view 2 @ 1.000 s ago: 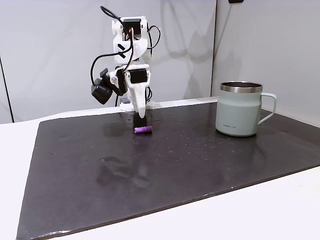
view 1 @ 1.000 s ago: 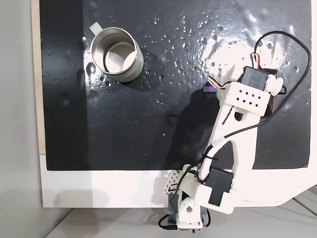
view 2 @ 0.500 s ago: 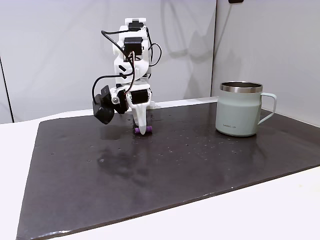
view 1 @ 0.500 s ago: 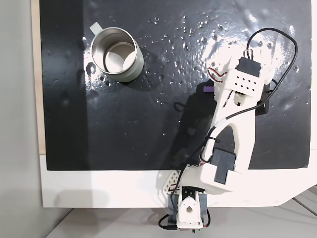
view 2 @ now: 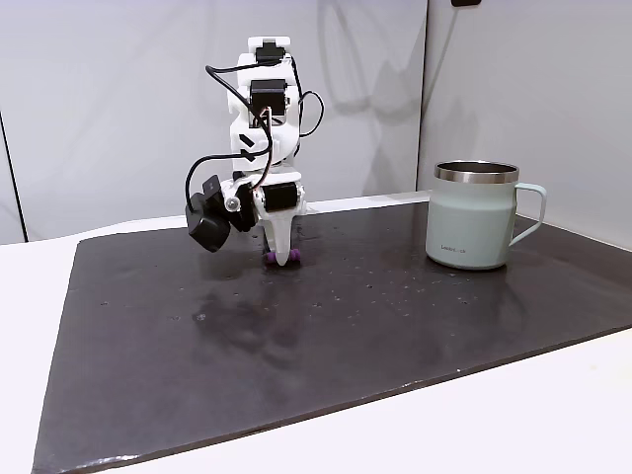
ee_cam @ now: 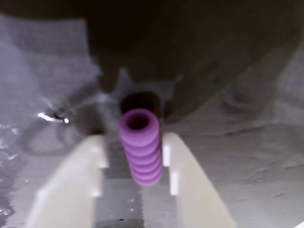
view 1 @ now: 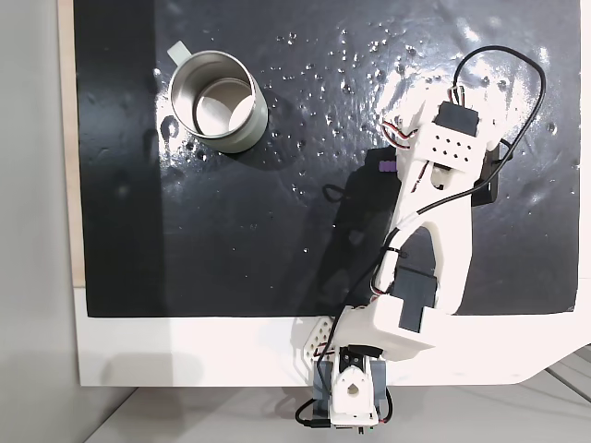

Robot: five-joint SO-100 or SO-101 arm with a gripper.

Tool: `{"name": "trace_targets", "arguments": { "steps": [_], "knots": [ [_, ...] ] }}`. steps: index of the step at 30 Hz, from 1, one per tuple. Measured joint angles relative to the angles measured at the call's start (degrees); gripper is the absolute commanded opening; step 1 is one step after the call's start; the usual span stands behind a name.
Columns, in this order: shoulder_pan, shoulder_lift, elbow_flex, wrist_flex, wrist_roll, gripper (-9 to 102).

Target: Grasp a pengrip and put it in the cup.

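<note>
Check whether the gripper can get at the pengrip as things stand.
Probably yes: in the wrist view the pengrip lies on the mat between the open jaws of the gripper, with nothing blocking it.

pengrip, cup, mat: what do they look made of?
Pengrip: matte purple with rounded ribs and a hollow bore, probably soft rubber or silicone.
Cup: likely metal; shiny steel-looking rim, pale matte outer coat, reflective inside in a fixed view.
Mat: black glossy sheet with glare and specks, perhaps plastic or rubber; can't tell which.
</note>
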Motion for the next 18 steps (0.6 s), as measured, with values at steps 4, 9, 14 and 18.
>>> {"name": "trace_targets", "arguments": {
  "steps": [4, 9, 14, 18],
  "knots": [
    [-0.1, 0.0, 0.0, 0.0, 0.0, 0],
    [-0.2, 0.0, 0.0, 0.3, 0.0, 0],
    [-0.5, 3.3, -0.4, 4.1, 0.0, 0],
    [-1.6, 11.5, -4.3, 10.5, 1.0, 0]
  ]
}}
